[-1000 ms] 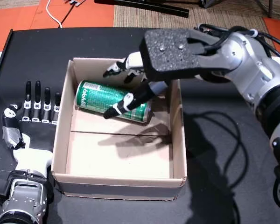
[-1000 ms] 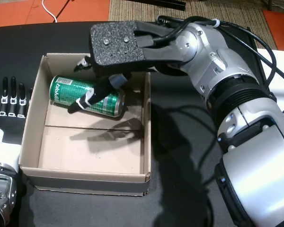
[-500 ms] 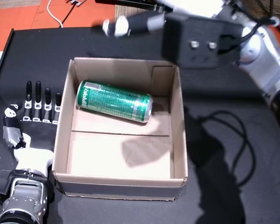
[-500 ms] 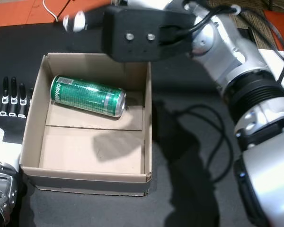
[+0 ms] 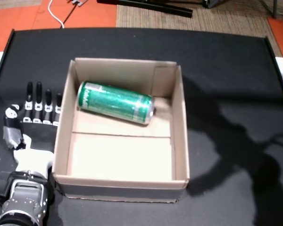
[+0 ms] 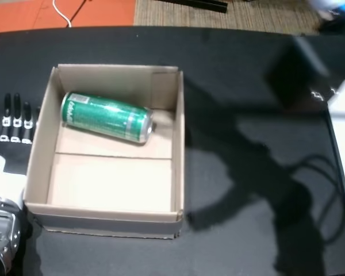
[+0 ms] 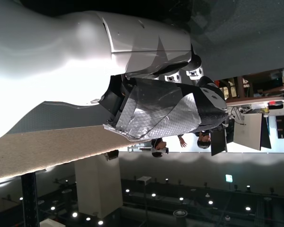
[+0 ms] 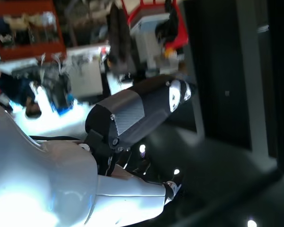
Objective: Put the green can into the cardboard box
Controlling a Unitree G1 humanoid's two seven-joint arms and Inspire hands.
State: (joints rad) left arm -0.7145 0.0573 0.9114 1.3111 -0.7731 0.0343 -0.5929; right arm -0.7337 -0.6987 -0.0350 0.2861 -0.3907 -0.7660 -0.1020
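The green can (image 5: 115, 102) (image 6: 106, 117) lies on its side in the far half of the open cardboard box (image 5: 181, 122) (image 6: 179, 138), touched by nothing. My left hand (image 5: 30, 117) (image 6: 11, 123) is held just above the black table just left of the box, fingers straight and apart, holding nothing; the left wrist view shows its palm (image 7: 165, 109). My right hand is a dark blur at the top right in a head view (image 6: 299, 69). In the right wrist view my right hand (image 8: 132, 118) is in the air with nothing in it.
The box stands on a black table (image 5: 226, 70) that ends at orange floor and a woven mat beyond. A white cable (image 5: 56, 14) lies on the floor at the back left. A white object (image 6: 342, 103) sits at the table's right edge.
My right hand let go of the can, rose out of the box and swung off to the upper right. The can stays lying in the box. The left hand has not moved.
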